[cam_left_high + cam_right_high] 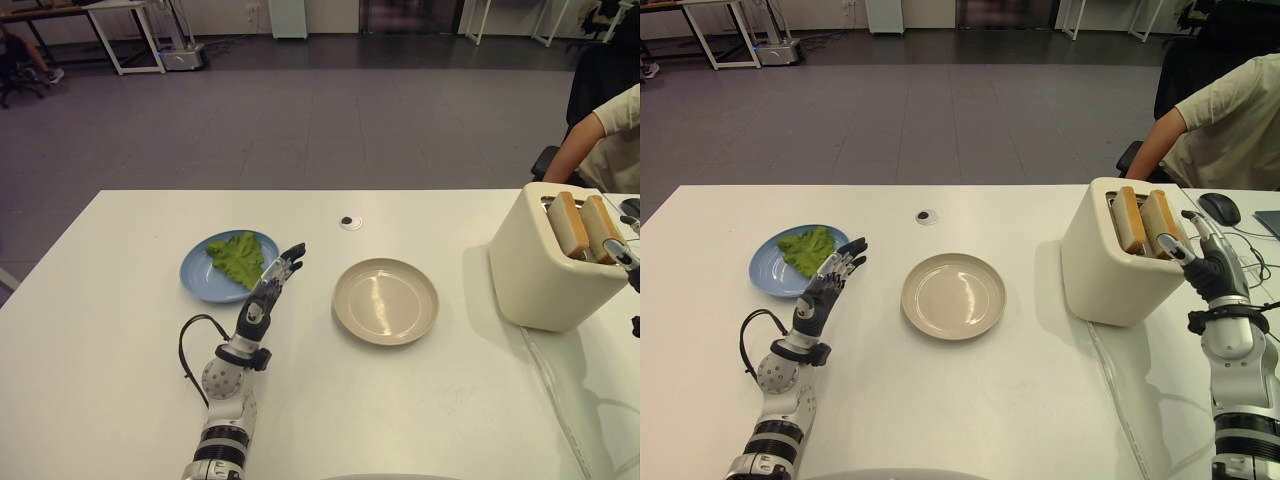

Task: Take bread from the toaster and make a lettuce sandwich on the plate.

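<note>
A cream toaster (1118, 265) stands at the table's right with two bread slices (1145, 224) sticking up from its slots. My right hand (1204, 262) is beside the toaster's right side, fingers spread near the nearer slice and holding nothing. An empty beige plate (953, 294) lies at the table's middle. A blue plate (201, 276) on the left holds a lettuce leaf (238, 256). My left hand (271, 285) hovers open just right of the blue plate, fingers pointing away from me.
A small dark round fitting (347, 221) sits in the tabletop behind the beige plate. A computer mouse (1219, 207) and cables lie at the far right. A seated person's arm (1160, 142) shows behind the toaster.
</note>
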Controlling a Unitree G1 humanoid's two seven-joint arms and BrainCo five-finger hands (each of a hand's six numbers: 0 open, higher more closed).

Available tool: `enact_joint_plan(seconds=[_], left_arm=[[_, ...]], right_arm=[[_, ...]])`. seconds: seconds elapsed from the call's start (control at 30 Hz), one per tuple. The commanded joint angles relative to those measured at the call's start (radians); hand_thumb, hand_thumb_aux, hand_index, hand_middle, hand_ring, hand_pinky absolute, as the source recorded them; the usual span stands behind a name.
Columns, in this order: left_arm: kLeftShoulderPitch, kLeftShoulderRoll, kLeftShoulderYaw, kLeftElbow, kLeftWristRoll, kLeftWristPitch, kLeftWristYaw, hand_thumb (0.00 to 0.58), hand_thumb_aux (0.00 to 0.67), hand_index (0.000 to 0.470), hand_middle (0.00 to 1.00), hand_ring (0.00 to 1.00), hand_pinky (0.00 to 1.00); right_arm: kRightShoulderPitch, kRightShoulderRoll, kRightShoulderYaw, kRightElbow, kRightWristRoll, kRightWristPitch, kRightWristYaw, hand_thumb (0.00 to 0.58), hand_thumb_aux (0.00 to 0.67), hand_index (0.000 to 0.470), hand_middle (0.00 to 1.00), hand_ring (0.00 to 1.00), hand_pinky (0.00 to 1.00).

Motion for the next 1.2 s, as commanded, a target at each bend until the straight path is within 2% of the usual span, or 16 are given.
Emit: enact_joint_plan(seconds=[0.03,0.07,0.13,0.17,0.3,0.4,0.47,0.5,0.7,0.83,0.93,1.13,1.2], left_arm=[[0.012,0.010,-0.007,-0.008,0.011,0.004,0.003,0.000,0.000,0.000,0.00,0.00,0.00],[0.013,0.012,-0.007,-0.008,0.010,0.003,0.003,0.000,0.000,0.000,0.00,0.00,0.00],[0.015,0.013,-0.007,-0.008,0.010,0.001,0.003,0.000,0.000,0.000,0.00,0.00,0.00],[0.015,0.013,-0.008,-0.009,0.010,0.000,0.003,0.000,0.000,0.000,0.00,0.00,0.00],[0.015,0.014,-0.008,-0.005,0.008,-0.003,0.002,0.000,0.000,0.000,0.00,0.00,0.00],[0.015,0.015,-0.009,-0.005,0.008,-0.005,0.002,0.000,0.000,0.000,0.00,0.00,0.00],[0.017,0.016,-0.008,-0.007,0.008,-0.005,0.003,0.000,0.000,0.000,0.00,0.00,0.00],[0.017,0.016,-0.007,-0.007,0.009,-0.005,0.003,0.000,0.000,0.000,0.00,0.00,0.00],[0.022,0.019,-0.007,-0.010,0.012,-0.011,0.007,0.000,0.000,0.000,0.00,0.00,0.00],[0.028,0.019,-0.005,-0.010,0.016,-0.017,0.018,0.000,0.000,0.000,0.00,0.00,0.00],[0.022,0.017,-0.008,-0.001,0.019,-0.021,0.022,0.000,0.000,0.000,0.00,0.00,0.00],[0.000,0.015,-0.011,0.026,0.018,-0.026,0.018,0.000,0.000,0.000,0.00,0.00,0.00],[-0.003,0.015,-0.010,0.032,0.015,-0.028,0.016,0.000,0.000,0.000,0.00,0.00,0.00]], right_arm=[[-0.016,0.006,0.017,0.014,-0.001,-0.003,0.007,0.144,0.089,0.063,0.00,0.00,0.00],[-0.018,0.008,0.020,0.014,0.000,-0.004,0.006,0.244,0.160,0.112,0.00,0.00,0.00],[-0.021,0.011,0.026,0.009,0.001,-0.004,0.006,0.307,0.210,0.147,0.00,0.00,0.00],[-0.022,0.012,0.027,0.006,0.001,-0.004,0.006,0.438,0.339,0.238,0.00,0.00,0.00],[-0.024,0.015,0.030,0.004,0.003,-0.009,0.005,0.505,0.428,0.300,0.00,0.00,0.00],[-0.024,0.014,0.023,-0.004,0.006,-0.013,0.000,0.564,0.557,0.391,0.00,0.00,0.00],[-0.030,0.014,0.024,-0.008,0.006,-0.012,-0.002,0.576,0.617,0.433,0.00,0.00,0.00],[-0.032,0.015,0.024,-0.013,0.007,-0.010,-0.003,0.580,0.670,0.470,0.00,0.00,0.00],[-0.072,0.012,-0.028,-0.078,0.089,0.013,0.024,0.580,0.670,0.470,0.00,0.00,0.00],[-0.178,-0.006,-0.115,-0.174,0.235,0.048,0.069,0.580,0.670,0.470,0.00,0.00,0.00],[-0.253,-0.019,-0.125,-0.255,0.284,0.058,0.109,0.580,0.670,0.470,0.00,0.00,0.00],[-0.286,0.047,0.072,-0.492,0.204,0.006,0.194,0.580,0.670,0.470,0.00,0.00,0.00],[-0.291,0.097,0.188,-0.541,0.161,-0.028,0.234,0.580,0.670,0.470,0.00,0.00,0.00]])
